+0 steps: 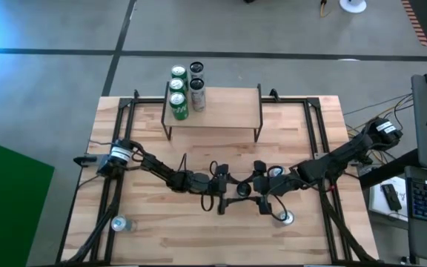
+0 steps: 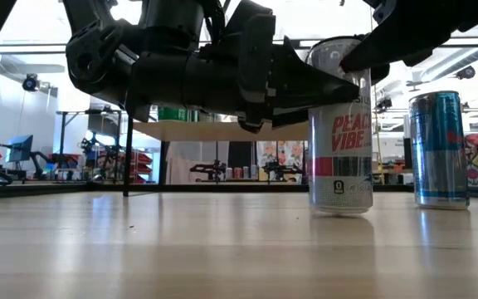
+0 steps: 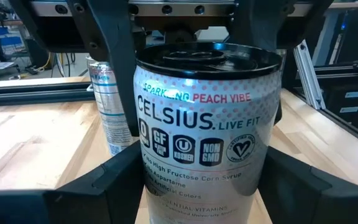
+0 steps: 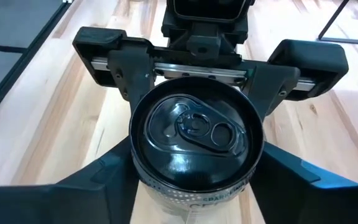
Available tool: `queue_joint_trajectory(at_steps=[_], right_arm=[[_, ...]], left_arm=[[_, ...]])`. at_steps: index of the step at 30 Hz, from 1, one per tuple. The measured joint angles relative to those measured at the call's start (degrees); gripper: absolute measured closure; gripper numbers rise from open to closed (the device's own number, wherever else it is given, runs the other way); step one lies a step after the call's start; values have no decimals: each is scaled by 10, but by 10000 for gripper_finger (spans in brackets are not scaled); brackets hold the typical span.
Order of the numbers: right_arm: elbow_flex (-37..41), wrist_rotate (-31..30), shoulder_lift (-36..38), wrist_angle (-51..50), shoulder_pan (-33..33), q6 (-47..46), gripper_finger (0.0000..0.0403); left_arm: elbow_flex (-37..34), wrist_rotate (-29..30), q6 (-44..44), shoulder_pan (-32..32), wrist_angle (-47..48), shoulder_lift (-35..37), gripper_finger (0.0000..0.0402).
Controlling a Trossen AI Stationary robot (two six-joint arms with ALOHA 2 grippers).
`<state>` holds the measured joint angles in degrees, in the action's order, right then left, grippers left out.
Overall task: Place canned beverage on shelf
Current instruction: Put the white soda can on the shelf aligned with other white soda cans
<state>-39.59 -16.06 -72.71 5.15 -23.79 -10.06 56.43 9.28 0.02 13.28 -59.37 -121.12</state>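
The Celsius can (image 3: 201,134) stands between both spread claws, left claw (image 3: 197,186) seemingly touching.

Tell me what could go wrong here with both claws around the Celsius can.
1. The left claw and right claw both flank the Celsius can, which stands on the table; moving together, they might collide or tip it.
2. The blue can stands close beside it and could be knocked.
3. Five cans crowd the shelf's left end; aim elsewhere.
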Motion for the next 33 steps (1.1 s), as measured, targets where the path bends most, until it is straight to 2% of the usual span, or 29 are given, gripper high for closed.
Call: queue_joint_trajectory(at_steps=[7,12,14,18,21,23,25,27,30,33], right_arm=[[-2,-19,2,-6,4,-6,168],[-36,-22,6,-32,27,13,160],[-62,-20,9,-51,48,30,160],[-133,-9,12,-93,103,72,161],[-193,41,7,-121,164,96,159],[-238,70,-2,-129,206,106,159],[-281,71,-18,-144,243,118,159],[-321,71,-40,-147,278,124,158],[-382,87,-84,-172,322,136,158],[-442,134,-129,-195,362,128,157]], left_arm=[[0,9,-6,-3,34,21,106],[-19,63,-16,-3,159,101,75],[-50,96,-39,1,173,137,69],[-147,183,-62,24,111,208,68],[-225,250,-83,50,55,253,73],[-272,290,-104,68,38,266,77],[-307,328,-127,86,14,268,80],[-331,365,-144,97,-9,266,83],[-346,381,-145,101,-34,264,84],[-340,382,-127,101,-42,264,84]])
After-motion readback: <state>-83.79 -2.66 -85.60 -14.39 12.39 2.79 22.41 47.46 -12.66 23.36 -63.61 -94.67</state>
